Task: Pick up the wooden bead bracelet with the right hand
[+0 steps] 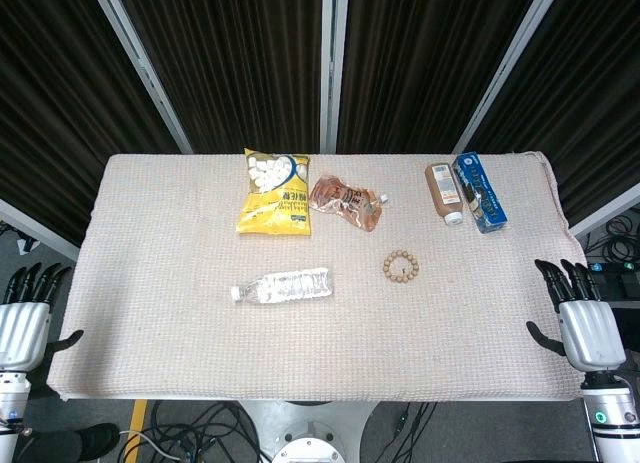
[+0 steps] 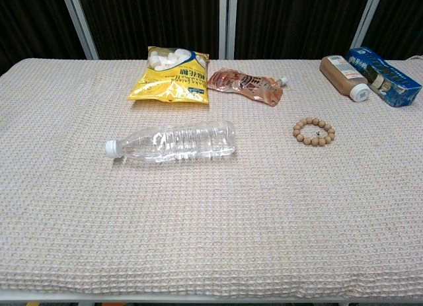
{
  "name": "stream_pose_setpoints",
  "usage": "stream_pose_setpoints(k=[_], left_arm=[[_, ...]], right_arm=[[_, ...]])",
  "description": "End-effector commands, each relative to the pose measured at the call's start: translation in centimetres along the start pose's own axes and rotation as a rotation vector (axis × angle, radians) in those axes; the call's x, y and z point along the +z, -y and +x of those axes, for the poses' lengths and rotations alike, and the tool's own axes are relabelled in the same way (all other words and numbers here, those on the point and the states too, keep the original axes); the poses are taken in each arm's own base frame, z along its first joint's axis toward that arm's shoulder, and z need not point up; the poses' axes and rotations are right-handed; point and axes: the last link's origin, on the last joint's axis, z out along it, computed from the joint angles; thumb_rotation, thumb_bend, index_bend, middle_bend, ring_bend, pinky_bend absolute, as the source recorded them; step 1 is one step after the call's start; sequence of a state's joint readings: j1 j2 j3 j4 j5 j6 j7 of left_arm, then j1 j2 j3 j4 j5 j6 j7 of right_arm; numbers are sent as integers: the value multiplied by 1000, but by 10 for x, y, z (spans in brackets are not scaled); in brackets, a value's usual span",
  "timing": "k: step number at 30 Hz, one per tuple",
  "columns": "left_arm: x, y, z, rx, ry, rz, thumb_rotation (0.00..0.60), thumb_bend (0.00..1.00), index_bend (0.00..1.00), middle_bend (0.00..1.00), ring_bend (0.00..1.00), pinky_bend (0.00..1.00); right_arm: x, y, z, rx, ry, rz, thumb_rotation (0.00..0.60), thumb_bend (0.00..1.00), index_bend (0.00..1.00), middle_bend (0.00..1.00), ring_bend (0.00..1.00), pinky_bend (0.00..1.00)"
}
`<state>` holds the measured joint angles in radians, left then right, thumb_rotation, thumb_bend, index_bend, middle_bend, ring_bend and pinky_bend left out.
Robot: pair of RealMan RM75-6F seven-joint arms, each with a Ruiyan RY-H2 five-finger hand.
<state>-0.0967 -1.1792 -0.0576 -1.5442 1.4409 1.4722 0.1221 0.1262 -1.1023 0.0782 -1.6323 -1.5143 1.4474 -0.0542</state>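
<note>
Wooden bead bracelet (image 1: 401,267) flat on bench (image 1: 150,313), well apart from right hand (image 1: 578,318) and left hand (image 1: 25,318), both empty, fingers spread.

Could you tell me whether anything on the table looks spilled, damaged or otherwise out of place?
Nothing stands out. The clear water bottle and the brown bottle both lie on their sides, capped, with no spill visible. The wooden bead bracelet lies flat and apart from everything.
</note>
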Motion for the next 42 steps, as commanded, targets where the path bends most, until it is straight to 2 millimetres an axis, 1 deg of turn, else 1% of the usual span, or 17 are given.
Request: stream_pose_setpoints(k=[1,7,10,13,15,16,17,20,23,25,28,29,32,37,39,42], left_arm=[[0,0,-1,-3,4,-1,600,0,118,85,0,0],[-2,-1,-1,-6,-1,-6,600,0,120,85,0,0],[-2,-1,-1,-9,-3,-5,600,0,121,85,0,0],[-3,-1,0,-12,-10,-7,600,0,122,85,0,0],[-4,-1,1,-14,-12,-7,600,0,122,85,0,0],[-4,0,1,-15,-12,-6,600,0,122,85,0,0],[-5,0,1,-15,-12,-4,600,0,123,85,0,0],[-6,1,1,-16,-14,0,600,0,128,85,0,0],[-7,1,2,-16,-15,3,600,0,130,85,0,0],[-6,1,2,-16,-12,5,600,0,131,85,0,0],[-6,1,2,-16,-11,8,600,0,131,85,0,0],[-6,2,2,-16,-10,9,600,0,131,85,0,0],[-6,3,2,-15,-6,14,600,0,131,85,0,0],[-5,3,0,-17,3,18,600,0,132,85,0,0],[-4,3,0,-18,7,18,600,0,132,85,0,0],[-3,3,-1,-17,9,16,600,0,132,85,0,0]], right_arm=[[-1,0,0,4,2,-1,600,123,0,110,0,26],[-1,3,-2,14,14,13,600,124,0,115,0,26],[9,13,-4,40,50,75,600,125,0,123,0,26],[32,27,-6,46,102,145,600,159,10,145,0,29],[55,40,-9,26,134,191,600,198,52,178,0,31],[64,47,-11,16,147,212,600,220,94,205,0,31],[78,56,-15,5,161,239,600,233,117,218,0,31],[108,77,-29,-29,208,292,600,269,193,259,0,31],[132,97,-47,-60,246,328,600,270,234,287,0,31],[143,106,-58,-77,258,343,600,250,263,313,0,31],[158,119,-78,-107,269,358,600,168,303,348,0,30],[160,122,-83,-107,271,359,600,139,315,355,0,29],[164,129,-101,-119,275,368,600,101,341,373,8,28],[163,132,-127,-161,260,377,600,101,359,399,20,28],[164,132,-133,-176,252,375,600,102,366,404,25,26],[165,133,-143,-173,255,372,600,132,376,416,35,23]])
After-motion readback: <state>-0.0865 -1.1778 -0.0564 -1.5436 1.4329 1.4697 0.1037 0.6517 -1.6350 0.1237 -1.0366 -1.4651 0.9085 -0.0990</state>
